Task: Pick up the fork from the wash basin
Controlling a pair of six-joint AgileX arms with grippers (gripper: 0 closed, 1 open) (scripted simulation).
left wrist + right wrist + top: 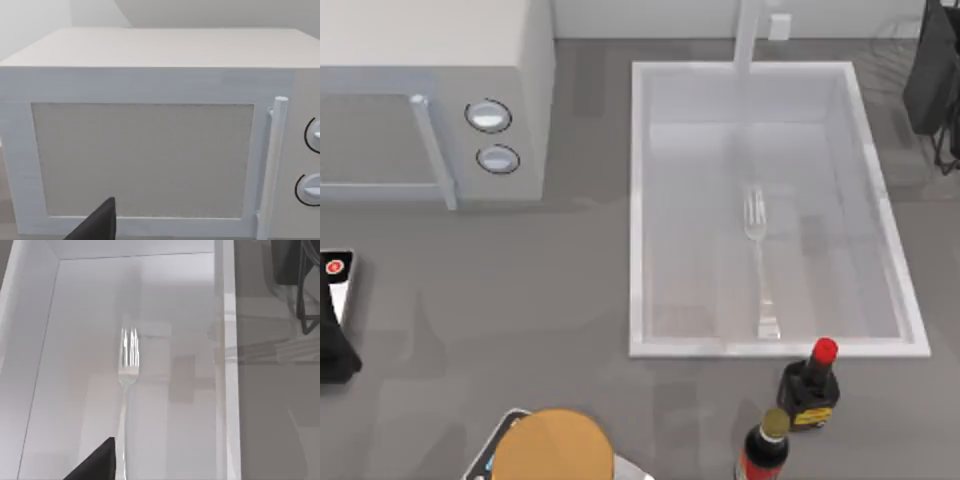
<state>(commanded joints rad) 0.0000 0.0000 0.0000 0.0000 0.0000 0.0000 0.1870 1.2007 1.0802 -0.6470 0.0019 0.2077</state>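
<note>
Lying flat on the wash basin (647, 200) bottom, the fork (758, 262) points its tines to the faucet post (748, 35); grey table (520, 290) around, microwave (430, 90) at left. Whether the grippers are open I cannot tell.

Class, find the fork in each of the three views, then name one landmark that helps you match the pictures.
Top view: the fork lies on the wash basin floor, right of centre, tines toward the faucet.
Left wrist view: no fork; it faces the microwave.
Right wrist view: the fork lies on the basin floor.
Shared landmark: the basin's raised rim.
</note>
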